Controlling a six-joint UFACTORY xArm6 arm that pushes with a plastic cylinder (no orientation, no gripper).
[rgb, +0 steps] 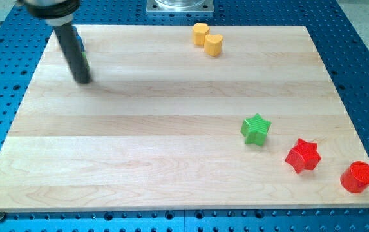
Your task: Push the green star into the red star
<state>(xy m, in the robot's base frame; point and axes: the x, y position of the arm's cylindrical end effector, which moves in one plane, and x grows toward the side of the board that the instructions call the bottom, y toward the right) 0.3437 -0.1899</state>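
Tool: a straight dark rod with no jaws, so nothing to spread, press together or pinch; tip (83,81) resting on the pale wooden bench (139,148) near the view's top left, just beside a small green block (79,42) mostly hidden behind the rod, shape impossible to tell.

Green star-shaped block (255,129) toward the view's lower right, well apart from the tip. Red star-shaped block (302,155) near it, lower and further right, a narrow gap between the two. Red cylinder block (358,177) beyond that, close to the bench's right-hand corner. Two yellow blocks at the view's top, touching: a roughly hexagonal one (200,33) and a heart-like one (214,45), well clear of any likely path.

Likely risks: an off-centre contact spinning the green star aside and sliding it past the red star; too long a push driving both stars into the cylinder or toward the bench edge.
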